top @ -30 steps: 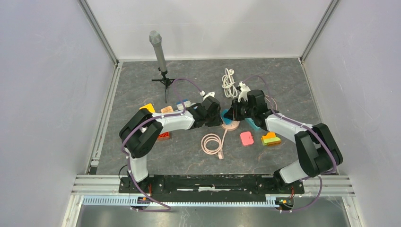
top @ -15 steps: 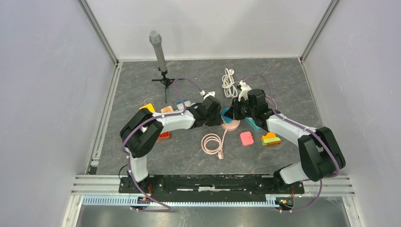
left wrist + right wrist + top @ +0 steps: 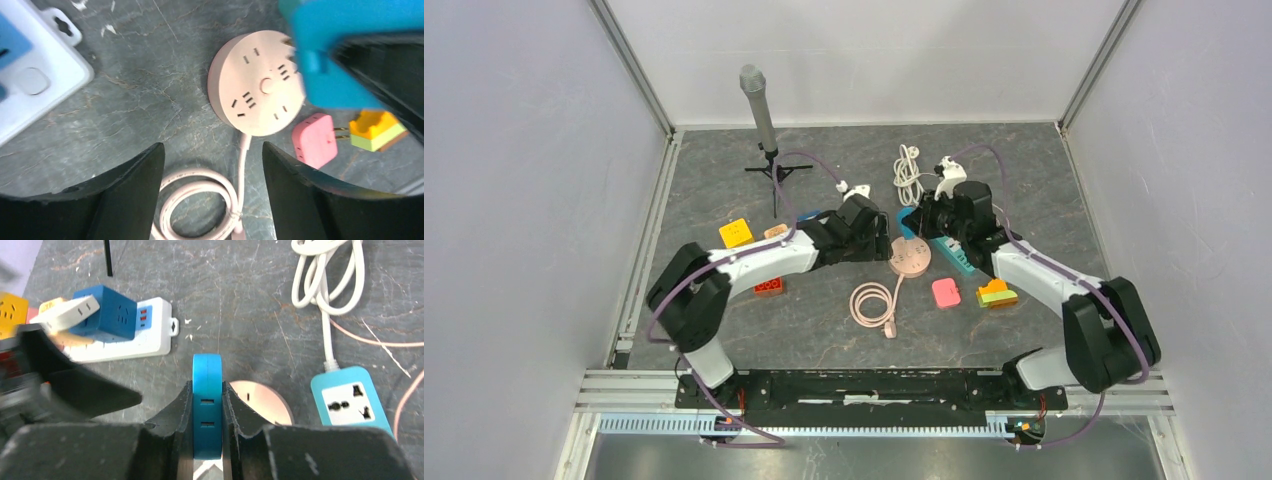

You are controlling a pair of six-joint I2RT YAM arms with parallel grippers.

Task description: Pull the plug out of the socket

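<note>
The round pink socket [image 3: 910, 258] lies flat on the table, its top face bare in the left wrist view [image 3: 257, 82]. The blue plug [image 3: 207, 400] is off the socket, pinched between the fingers of my right gripper [image 3: 207, 385], which is shut on it. In the top view that gripper [image 3: 921, 222] hovers just behind the socket, with the plug [image 3: 907, 217] showing at its tip. My left gripper [image 3: 212, 150] is open with nothing between its fingers. It sits left of the socket [image 3: 876, 238], not touching it. The socket's pink cable [image 3: 874, 300] coils toward the near side.
A white power strip [image 3: 125, 340] with a blue cube adapter lies under the left arm. A teal socket strip [image 3: 350, 400], a white cable coil [image 3: 909, 175], a pink adapter [image 3: 946, 292] and coloured blocks [image 3: 996, 293] lie to the right. A microphone on a tripod [image 3: 759, 110] stands at back left.
My left gripper let go of the socket, opened and drew back to the left. My right gripper carried the blue plug up and away from the socket.
</note>
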